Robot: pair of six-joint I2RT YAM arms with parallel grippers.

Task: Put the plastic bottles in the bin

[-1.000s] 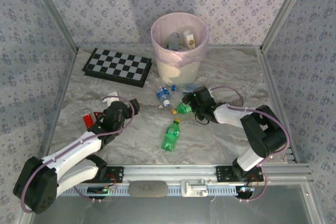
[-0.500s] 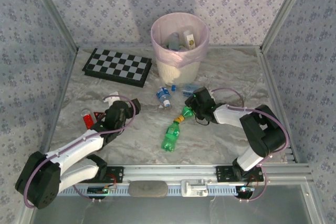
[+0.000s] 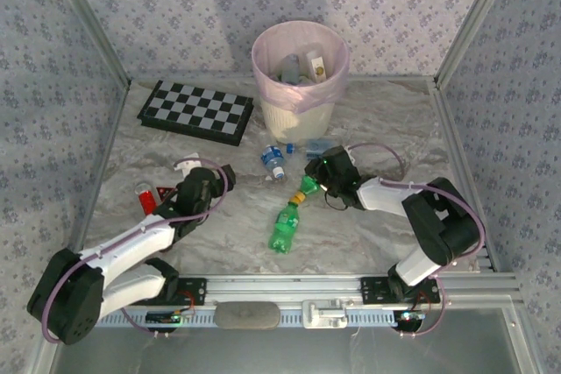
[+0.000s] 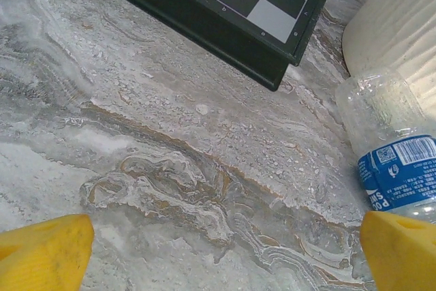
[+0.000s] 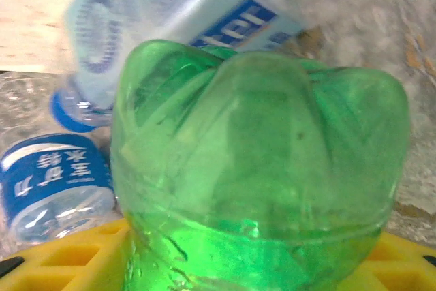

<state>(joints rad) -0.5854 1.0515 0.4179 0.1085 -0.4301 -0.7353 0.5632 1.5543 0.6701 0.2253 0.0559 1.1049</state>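
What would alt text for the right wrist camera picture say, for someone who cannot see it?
A green bottle, its lobed base toward the camera, is gripped by the right tool, whose yellow fingers show at the bottom edge. Behind it, clear bottles with blue labels lie on the marbled table.

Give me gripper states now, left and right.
Left gripper: open, holding nothing.
Right gripper: closed on a small green bottle.
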